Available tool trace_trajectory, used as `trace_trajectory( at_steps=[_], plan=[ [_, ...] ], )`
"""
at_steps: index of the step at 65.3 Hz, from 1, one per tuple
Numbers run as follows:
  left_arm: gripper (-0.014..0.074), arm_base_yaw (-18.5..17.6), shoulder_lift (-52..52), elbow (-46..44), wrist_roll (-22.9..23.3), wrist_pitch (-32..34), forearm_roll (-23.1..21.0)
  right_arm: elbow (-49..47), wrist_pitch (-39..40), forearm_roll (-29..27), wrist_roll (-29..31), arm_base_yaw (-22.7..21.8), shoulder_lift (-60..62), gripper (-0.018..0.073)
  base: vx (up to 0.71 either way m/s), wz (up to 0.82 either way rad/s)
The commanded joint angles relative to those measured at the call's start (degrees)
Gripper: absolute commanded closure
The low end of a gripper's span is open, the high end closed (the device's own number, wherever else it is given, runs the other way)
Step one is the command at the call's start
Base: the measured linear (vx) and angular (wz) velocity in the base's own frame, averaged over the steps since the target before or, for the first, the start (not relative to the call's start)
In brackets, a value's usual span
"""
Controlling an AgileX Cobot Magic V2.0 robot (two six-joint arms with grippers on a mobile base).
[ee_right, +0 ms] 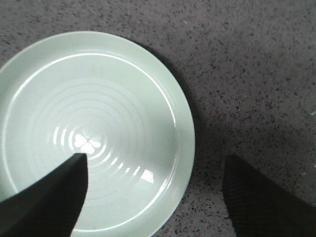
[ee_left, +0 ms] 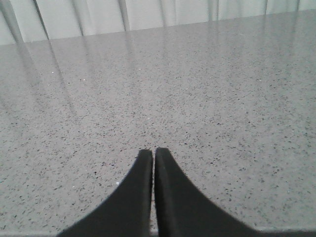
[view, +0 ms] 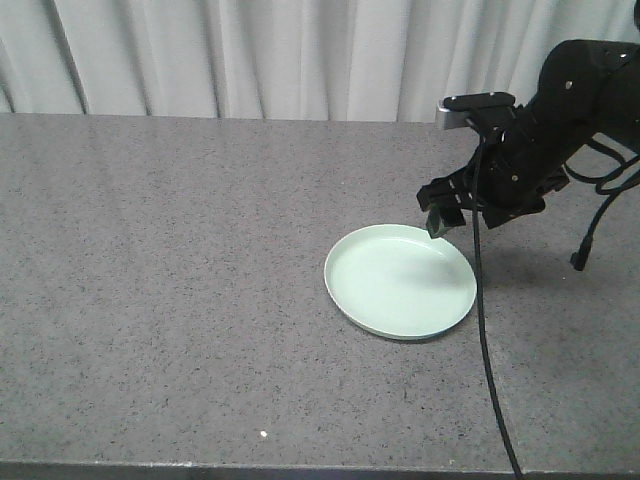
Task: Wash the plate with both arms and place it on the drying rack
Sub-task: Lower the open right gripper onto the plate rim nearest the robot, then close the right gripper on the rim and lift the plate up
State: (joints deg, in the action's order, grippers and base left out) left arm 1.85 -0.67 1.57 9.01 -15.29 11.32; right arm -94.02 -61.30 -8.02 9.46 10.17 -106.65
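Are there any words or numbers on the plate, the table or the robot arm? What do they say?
None: no word, number, label or sign can be read in any view.
The plate is plain pale green, with only faint rings.
The table is speckled grey with no marks.
The right arm is black and shows no label.
The curtain behind is plain white.

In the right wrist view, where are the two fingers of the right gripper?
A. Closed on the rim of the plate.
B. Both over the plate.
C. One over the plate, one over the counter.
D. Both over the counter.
C: one finger overlaps the plate and the other overlaps the counter, with the plate's rim in the wide gap between them.
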Motion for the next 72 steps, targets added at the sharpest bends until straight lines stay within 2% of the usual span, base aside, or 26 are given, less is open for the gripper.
trace_trajectory(
  at_steps=[1,42,51,59,72],
  plan=[
    [0.0603,-0.03,-0.82,1.08,0.27,4.51,0.09,-1.95,1.36,2.11,-1.6,-0.13,0.91,0.0018,0.0,0.0],
    [0.0603,-0.03,-0.82,1.08,0.27,4.51,0.09,-1.95,1.25,3.78,-3.64,-0.13,-5.94,0.005,0.0,0.0],
    [0.0603,-0.03,-0.82,1.08,0.27,4.51,0.09,-1.95,0.78,3.97,-4.04,-0.13,-6.45,0.008,0.0,0.0],
    [0.0603,-0.03,-0.82,1.08,0.27,4.51,0.09,-1.95,-0.06,4.04,-4.51,-0.13,-6.48,0.0192,0.0,0.0],
    [0.0603,-0.03,-0.82,1.08,0.27,4.51,0.09,-1.95,-1.35,4.15,-4.69,-0.13,-6.48,0.05,0.0,0.0]
  ],
)
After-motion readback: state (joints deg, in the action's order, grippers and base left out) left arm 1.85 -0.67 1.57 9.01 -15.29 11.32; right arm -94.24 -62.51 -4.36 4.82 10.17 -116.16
